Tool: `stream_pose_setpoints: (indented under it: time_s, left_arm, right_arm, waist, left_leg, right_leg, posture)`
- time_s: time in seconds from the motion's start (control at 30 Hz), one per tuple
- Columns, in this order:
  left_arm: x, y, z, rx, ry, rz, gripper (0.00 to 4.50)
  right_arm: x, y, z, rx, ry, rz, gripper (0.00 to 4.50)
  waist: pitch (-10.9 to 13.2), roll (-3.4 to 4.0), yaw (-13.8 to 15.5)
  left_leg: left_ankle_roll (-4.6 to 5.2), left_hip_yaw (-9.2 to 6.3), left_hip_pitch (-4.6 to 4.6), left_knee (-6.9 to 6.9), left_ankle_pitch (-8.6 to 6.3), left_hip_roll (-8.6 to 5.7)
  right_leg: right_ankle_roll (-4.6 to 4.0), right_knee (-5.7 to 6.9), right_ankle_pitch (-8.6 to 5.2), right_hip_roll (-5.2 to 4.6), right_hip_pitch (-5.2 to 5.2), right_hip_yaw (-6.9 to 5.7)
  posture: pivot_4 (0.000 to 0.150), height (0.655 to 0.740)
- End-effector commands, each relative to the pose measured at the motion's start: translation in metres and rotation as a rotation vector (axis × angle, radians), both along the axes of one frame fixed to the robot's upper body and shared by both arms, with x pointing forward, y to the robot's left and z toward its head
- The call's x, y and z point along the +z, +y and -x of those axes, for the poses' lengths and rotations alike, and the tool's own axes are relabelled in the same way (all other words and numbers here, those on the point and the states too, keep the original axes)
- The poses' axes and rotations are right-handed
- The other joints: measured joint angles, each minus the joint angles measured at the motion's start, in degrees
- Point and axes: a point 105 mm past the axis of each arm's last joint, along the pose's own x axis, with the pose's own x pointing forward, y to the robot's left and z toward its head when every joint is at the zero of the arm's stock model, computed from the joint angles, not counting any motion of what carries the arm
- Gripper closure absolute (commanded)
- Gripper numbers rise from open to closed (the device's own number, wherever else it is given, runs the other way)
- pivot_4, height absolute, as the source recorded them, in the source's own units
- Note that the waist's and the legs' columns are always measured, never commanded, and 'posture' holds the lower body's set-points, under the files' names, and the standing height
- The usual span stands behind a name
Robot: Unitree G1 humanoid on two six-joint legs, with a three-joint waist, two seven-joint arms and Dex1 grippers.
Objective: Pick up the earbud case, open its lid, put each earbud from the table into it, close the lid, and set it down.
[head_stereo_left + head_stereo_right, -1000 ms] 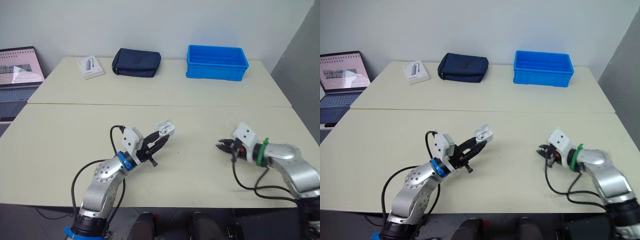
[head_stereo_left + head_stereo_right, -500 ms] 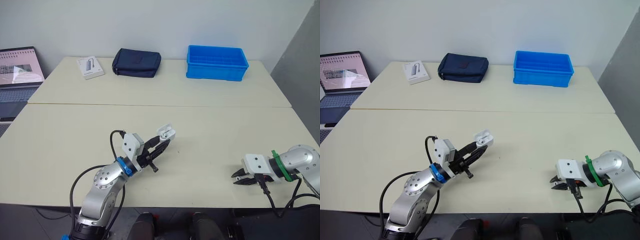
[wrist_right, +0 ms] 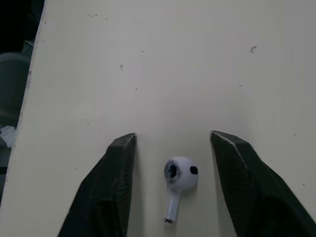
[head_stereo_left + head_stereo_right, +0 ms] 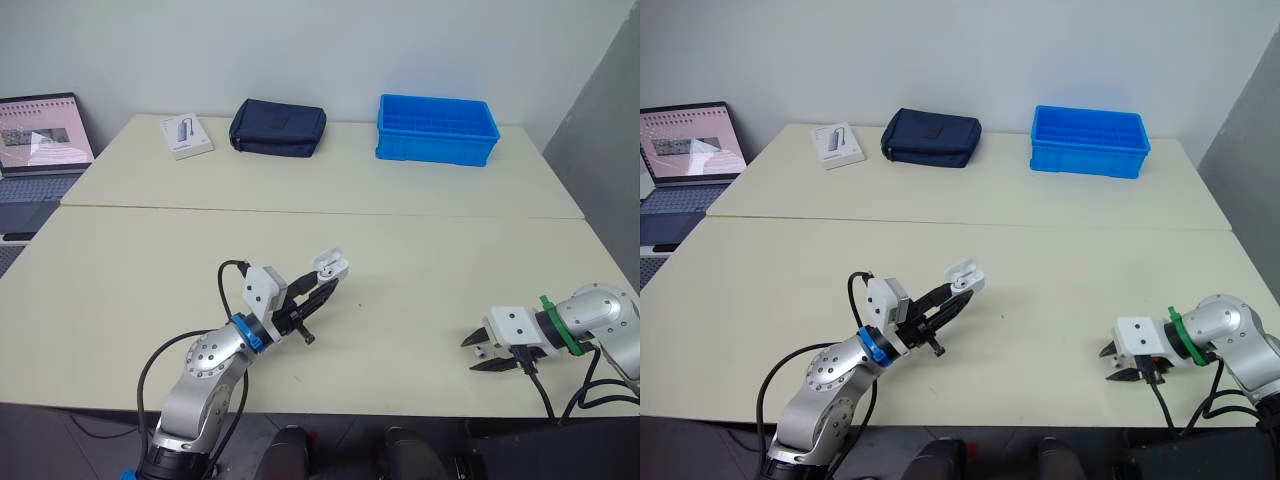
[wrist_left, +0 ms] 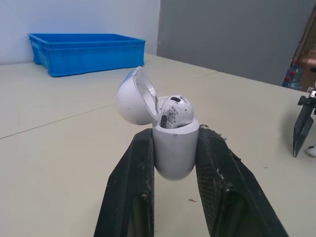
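My left gripper is shut on the body of the white earbud case and holds it tilted above the middle of the table. The lid stands open, and one white earbud sits in the case. My right gripper is low over the table near the front right edge, open. The second white earbud lies flat on the table between its two fingers, touching neither.
A blue bin, a dark pouch and a small white box line the far table. A laptop stands at the far left. The table's front edge runs close beside my right gripper.
My right gripper has swung from mid-table down to the front right edge and opened around the earbud. The left gripper with the case has barely moved.
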Motion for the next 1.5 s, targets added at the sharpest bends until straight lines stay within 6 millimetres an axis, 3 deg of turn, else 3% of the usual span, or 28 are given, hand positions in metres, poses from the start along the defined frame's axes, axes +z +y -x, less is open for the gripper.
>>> stream_pose_setpoints:
  time_s: [0.03,0.3,0.63,0.73,0.93,1.17,1.5]
  left_arm:
    - [0.015,-0.003,0.005,-0.015,-0.063,0.006,3.71]
    - [0.013,-0.006,0.004,-0.024,-0.054,0.010,3.71]
    - [0.012,-0.009,0.002,-0.034,-0.055,0.014,3.71]
    - [0.012,-0.009,0.001,-0.033,-0.056,0.013,3.71]
    - [0.011,-0.009,0.002,-0.037,-0.054,0.012,3.71]
    - [0.011,-0.010,0.002,-0.039,-0.052,0.009,3.71]
    - [0.010,-0.009,0.003,-0.038,-0.050,0.007,3.71]
  right_arm:
    - [-0.001,0.001,0.005,0.024,-0.019,-0.010,1.56]
    - [0.052,0.025,0.007,-0.005,-0.141,-0.066,1.56]
    - [0.060,0.018,-0.005,-0.228,-0.176,-0.096,1.56]
    - [0.061,0.015,-0.004,-0.258,-0.153,-0.123,2.15]
    - [0.047,-0.002,-0.008,-0.228,-0.183,0.023,4.41]
    - [0.031,-0.007,-0.008,-0.178,-0.144,0.087,4.50]
    - [0.024,-0.016,0.003,-0.180,-0.085,0.116,4.50]
  waist:
    - [0.00,0.00,0.06]
    - [0.08,0.21,0.27]
    - [0.08,0.21,0.62]
    - [0.08,0.21,0.62]
    - [0.08,0.21,0.62]
    - [0.09,0.21,0.57]
    - [0.08,0.21,0.65]
  left_leg:
    - [0.00,0.00,-0.02,0.00,0.00,0.00]
    - [0.00,0.05,-0.08,-0.04,0.00,-0.01]
    - [0.00,0.06,-0.14,-0.03,0.00,-0.03]
    - [0.00,0.05,-0.13,-0.03,0.00,-0.04]
    - [0.01,0.10,-0.12,-0.03,0.00,-0.04]
    - [0.01,0.08,-0.13,-0.03,0.00,-0.05]
    - [0.01,0.07,-0.12,-0.03,0.00,-0.04]
  right_leg:
    - [0.01,-0.03,0.01,-0.01,0.00,0.00]
    - [0.03,0.06,0.02,0.00,-0.16,0.03]
    - [0.04,-0.04,0.03,-0.05,-0.16,0.03]
    - [0.04,-0.02,0.03,-0.03,-0.16,0.01]
    - [0.04,-0.02,0.03,-0.03,-0.16,0.04]
    - [0.04,-0.02,0.03,-0.01,-0.17,0.01]
    - [0.04,-0.01,0.03,-0.01,-0.16,0.02]
  posture:
    - [0.150,0.7400]
    - [0.150,0.7400]
    - [0.150,0.7400]
    - [0.150,0.7400]
    - [0.150,0.7400]
    - [0.150,0.7400]
    - [0.150,0.7400]
